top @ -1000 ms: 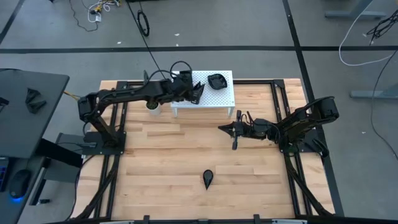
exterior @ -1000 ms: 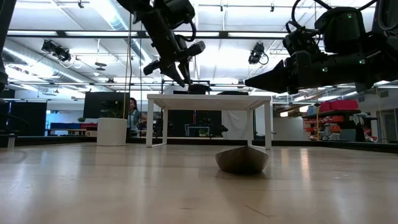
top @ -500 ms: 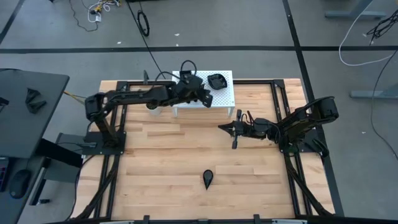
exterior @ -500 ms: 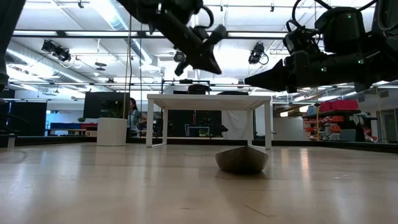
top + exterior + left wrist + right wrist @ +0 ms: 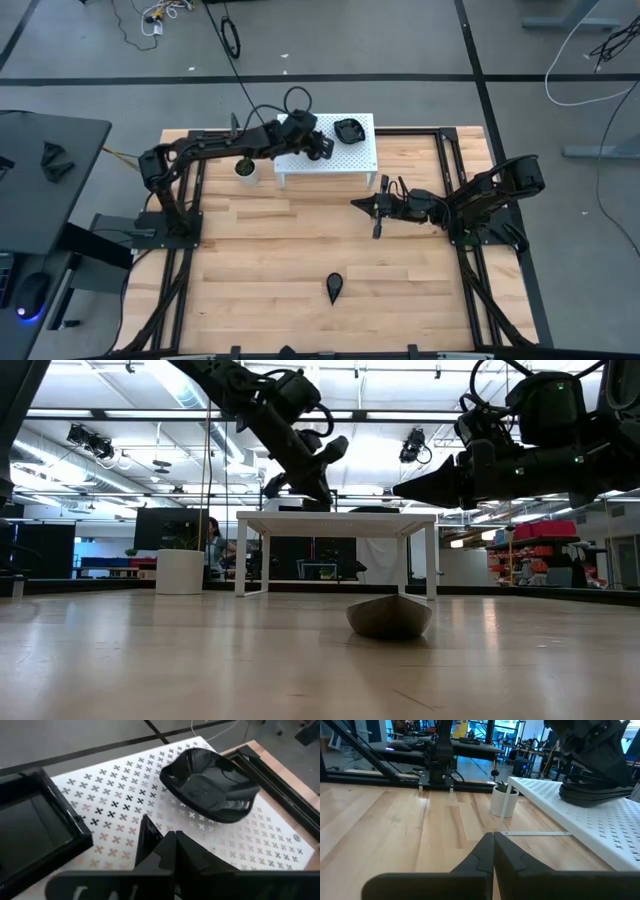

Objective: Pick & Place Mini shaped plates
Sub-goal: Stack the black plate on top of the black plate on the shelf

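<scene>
Left gripper [image 5: 322, 147] has swung back over the white perforated stand [image 5: 362, 152] since a second ago, and its fingers, spread then, are now pinched together with nothing in them. On the stand: a stack of glossy black rounded dishes [image 5: 210, 784] just ahead of those fingers, not touching, plus a square black dish [image 5: 30, 832] off to the side by the stand's edge. A teardrop dish [image 5: 334, 287] lies alone on the wooden worktop [image 5: 260, 270], well apart from both arms, loads of bare wood around it. Right gripper [image 5: 360, 206] hangs mid-worktop, fingers closed, empty. Small white pot [image 5: 246, 172] stands beside the stand.
</scene>
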`<action>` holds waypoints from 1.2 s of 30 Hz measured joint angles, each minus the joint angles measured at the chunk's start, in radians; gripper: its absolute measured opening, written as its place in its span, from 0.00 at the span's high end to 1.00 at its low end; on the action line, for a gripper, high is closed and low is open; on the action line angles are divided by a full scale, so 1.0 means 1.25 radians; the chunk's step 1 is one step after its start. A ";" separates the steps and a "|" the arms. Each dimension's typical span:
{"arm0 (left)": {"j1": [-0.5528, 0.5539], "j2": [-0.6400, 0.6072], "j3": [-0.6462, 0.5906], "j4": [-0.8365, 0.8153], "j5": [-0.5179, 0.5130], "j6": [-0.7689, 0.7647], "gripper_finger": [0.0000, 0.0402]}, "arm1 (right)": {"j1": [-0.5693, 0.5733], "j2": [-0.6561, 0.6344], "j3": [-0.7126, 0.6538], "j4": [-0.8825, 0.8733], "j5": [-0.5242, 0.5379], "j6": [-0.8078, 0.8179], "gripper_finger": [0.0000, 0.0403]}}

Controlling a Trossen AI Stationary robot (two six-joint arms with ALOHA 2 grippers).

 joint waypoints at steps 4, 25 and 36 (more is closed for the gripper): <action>-0.016 -0.018 0.000 0.002 -0.004 0.003 0.98 | 0.000 0.000 0.000 0.000 0.000 0.002 0.97; -0.064 -0.069 0.000 -0.216 -0.112 -0.009 0.98 | -0.005 0.000 0.000 -0.003 0.000 -0.001 0.97; -0.199 -0.114 0.000 -0.338 -0.121 0.081 0.98 | -0.005 0.000 0.000 -0.026 -0.038 0.071 0.97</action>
